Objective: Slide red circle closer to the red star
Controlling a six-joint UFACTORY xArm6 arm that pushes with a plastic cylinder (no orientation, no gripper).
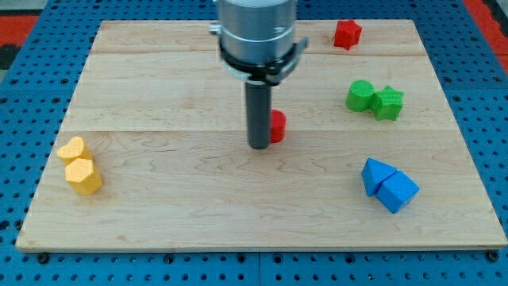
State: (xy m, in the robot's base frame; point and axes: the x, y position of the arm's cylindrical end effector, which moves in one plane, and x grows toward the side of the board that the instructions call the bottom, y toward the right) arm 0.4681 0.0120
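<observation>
- Camera view: my tip (259, 146) touches the red circle (277, 126) on its left side; it is a bare rod, gripping nothing.
- Red star (347, 34) lies well apart, toward the view's top right of the circle.

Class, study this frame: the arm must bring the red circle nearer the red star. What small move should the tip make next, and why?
Probably push toward the view's upper right. My tip sits against the left side of the red circle, and the red star lies up and right.
</observation>
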